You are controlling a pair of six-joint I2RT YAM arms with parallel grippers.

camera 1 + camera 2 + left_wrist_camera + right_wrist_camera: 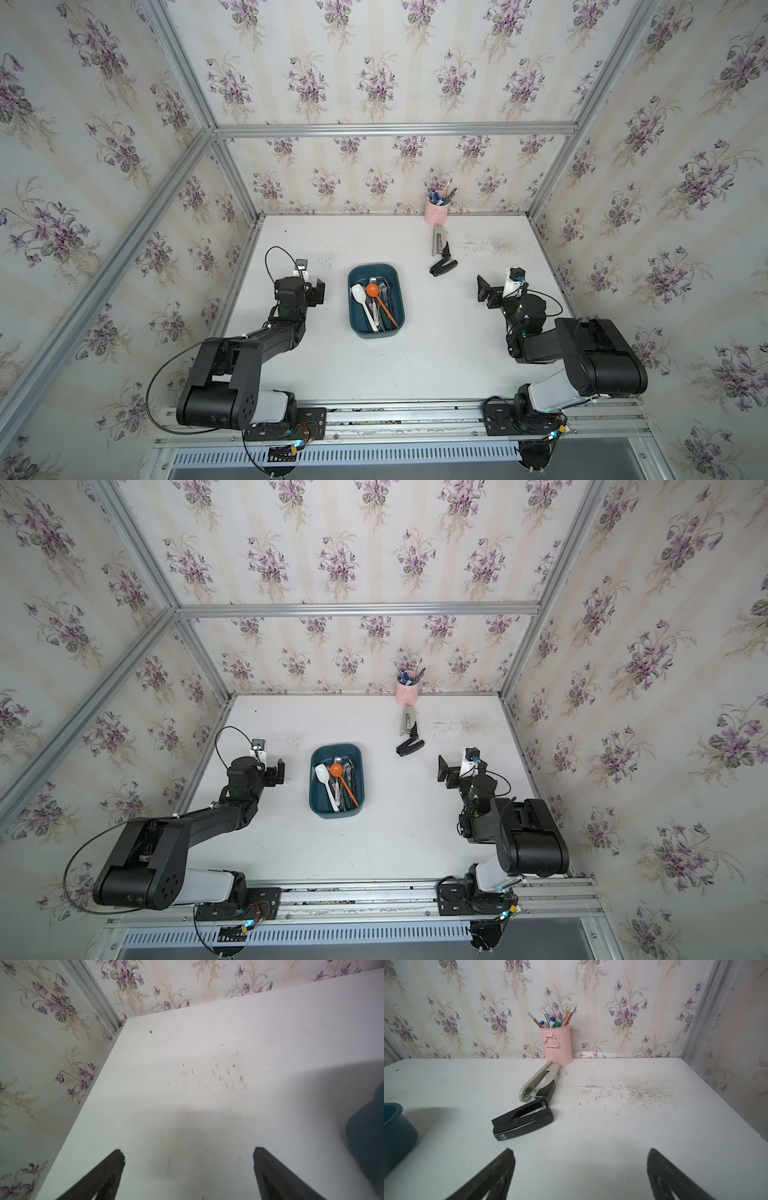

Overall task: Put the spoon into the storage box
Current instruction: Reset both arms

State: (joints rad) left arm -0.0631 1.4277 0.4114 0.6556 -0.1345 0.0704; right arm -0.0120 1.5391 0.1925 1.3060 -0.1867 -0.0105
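The storage box [353, 320] [316, 802], a dark teal tub, stands mid-table between my two arms. Several spoons lie inside it: a white spoon [360, 296] [322, 774], an orange spoon [372, 289] [336, 769] and metal ones beneath. My left gripper [318, 291] [279, 773] [189, 1153] hovers open and empty left of the box, above bare table. On the box's right, my right gripper [485, 293] [445, 771] [579, 1153] is open and empty too. The box's wall shows at the edge of the left wrist view [369, 1136] and of the right wrist view [396, 1132].
A pink pen cup [436, 212] [556, 1045] stands against the back wall. In front of it lie a grey stapler [438, 241] [538, 1080] and a black stapler [443, 266] [523, 1122], ahead of my right gripper. Wallpapered walls close three sides.
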